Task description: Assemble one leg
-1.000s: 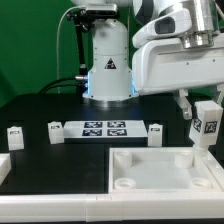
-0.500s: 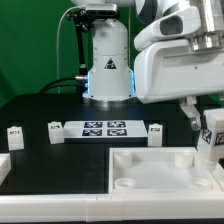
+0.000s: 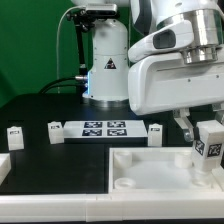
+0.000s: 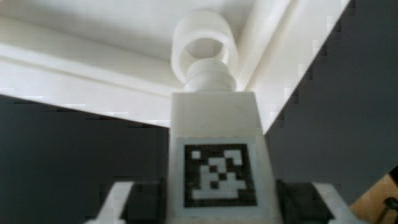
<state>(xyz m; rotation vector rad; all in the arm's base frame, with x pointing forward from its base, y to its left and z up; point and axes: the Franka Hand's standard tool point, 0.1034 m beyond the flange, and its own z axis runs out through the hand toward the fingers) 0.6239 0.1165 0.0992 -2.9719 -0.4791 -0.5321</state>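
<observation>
My gripper (image 3: pixel 206 128) is shut on a leg (image 3: pixel 208 146), a small white post with a black-and-white tag on its face. It holds the leg upright over the near right corner of the white panel (image 3: pixel 150 172) at the exterior view's right. In the wrist view the leg (image 4: pixel 221 150) fills the middle between my two fingers (image 4: pixel 134 203), and its threaded tip points at a round corner socket (image 4: pixel 206 45) of the panel. Whether the tip touches the socket I cannot tell.
The marker board (image 3: pixel 105 129) lies at the table's middle. Three more small white legs stand near it: one (image 3: pixel 155 133), one (image 3: pixel 55 130) and one (image 3: pixel 13 134). A white block (image 3: pixel 3 168) sits at the exterior view's left edge. The robot's base (image 3: pixel 108 60) stands behind.
The arm has moved down, and the leg in my gripper has come lower over the panel's corner.
</observation>
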